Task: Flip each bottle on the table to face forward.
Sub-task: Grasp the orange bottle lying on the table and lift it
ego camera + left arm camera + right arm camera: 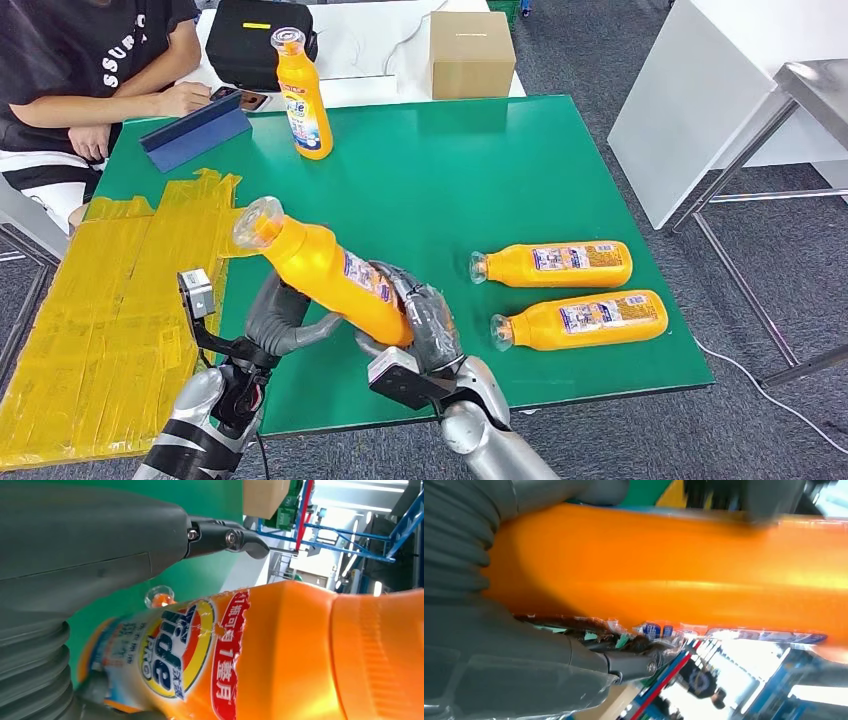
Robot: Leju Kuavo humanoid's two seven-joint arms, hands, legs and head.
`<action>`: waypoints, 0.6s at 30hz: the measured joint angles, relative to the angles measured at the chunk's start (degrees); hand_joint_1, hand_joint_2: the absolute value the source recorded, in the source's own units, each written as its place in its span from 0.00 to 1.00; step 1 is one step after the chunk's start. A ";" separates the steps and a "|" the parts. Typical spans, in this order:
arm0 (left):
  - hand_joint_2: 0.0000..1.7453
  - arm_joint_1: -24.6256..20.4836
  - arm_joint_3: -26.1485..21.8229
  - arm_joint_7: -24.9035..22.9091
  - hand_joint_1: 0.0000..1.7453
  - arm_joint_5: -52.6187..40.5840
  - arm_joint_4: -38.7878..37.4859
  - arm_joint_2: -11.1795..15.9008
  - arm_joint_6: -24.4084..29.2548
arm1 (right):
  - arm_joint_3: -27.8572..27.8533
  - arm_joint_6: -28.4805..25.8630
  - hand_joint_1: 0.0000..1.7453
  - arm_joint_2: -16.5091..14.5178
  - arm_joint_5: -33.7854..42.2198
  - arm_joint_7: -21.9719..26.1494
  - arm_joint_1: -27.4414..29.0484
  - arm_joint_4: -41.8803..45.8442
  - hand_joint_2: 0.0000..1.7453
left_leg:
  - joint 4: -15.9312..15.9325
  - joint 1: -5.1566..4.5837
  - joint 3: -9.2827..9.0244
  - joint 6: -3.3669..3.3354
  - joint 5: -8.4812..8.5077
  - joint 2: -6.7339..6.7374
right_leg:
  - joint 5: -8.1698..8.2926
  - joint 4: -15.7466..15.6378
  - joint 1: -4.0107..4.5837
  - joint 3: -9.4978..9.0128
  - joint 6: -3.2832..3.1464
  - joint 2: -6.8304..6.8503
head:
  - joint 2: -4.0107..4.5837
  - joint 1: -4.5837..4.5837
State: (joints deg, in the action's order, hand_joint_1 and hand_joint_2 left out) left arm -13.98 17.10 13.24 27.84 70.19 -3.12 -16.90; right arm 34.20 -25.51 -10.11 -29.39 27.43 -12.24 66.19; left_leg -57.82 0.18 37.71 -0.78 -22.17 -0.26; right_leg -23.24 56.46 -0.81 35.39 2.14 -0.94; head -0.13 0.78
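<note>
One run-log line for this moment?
right hand grips tilted bottle | two bottles lying | one bottle upright

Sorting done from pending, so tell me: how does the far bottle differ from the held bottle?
The far bottle stands upright on the green table; the held bottle is off the table, tilted, its cap toward the far left. The far bottle stands free, while the right hand grips the held bottle. Both are orange with clear caps and printed labels.

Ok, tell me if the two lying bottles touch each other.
Apart. The head view shows a green strip of table between the farther lying bottle and the nearer one.
</note>
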 joint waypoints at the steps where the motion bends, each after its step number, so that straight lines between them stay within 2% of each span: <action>1: 1.00 -0.14 0.12 -0.02 0.00 0.29 -0.21 0.01 -0.10 | 0.64 -0.42 1.00 -0.25 -0.44 0.08 -0.18 -0.74 1.00 | 0.00 0.00 0.00 0.00 0.00 0.00 | 0.00 0.00 0.00 0.00 0.00 0.00 | 0.00 0.00; 9: 1.00 -0.32 0.83 0.01 0.00 2.10 -1.39 0.31 -0.95 | 4.79 -2.95 1.00 -1.56 -3.14 -0.47 -2.77 -7.30 1.00 | 0.00 0.01 0.01 0.00 0.00 0.03 | 0.00 0.00 0.00 0.05 0.00 -0.01 | 0.00 -0.01; 18: 1.00 -0.02 0.91 0.13 0.00 2.52 -2.19 0.90 -1.03 | 6.56 -3.97 1.00 -2.17 -4.12 -0.98 -4.80 -11.53 1.00 | 0.00 0.00 0.03 0.00 0.00 0.04 | 0.00 0.00 0.00 0.07 0.00 -0.01 | 0.00 0.00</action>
State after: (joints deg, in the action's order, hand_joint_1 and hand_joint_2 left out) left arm -13.99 18.01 13.37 30.36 68.00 -2.22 -17.93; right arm 40.76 -29.48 -12.28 -33.50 26.45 -17.04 54.67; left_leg -57.82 0.18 37.73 -0.78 -22.17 -0.23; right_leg -23.24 56.46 -0.81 35.45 2.14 -0.94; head -0.13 0.78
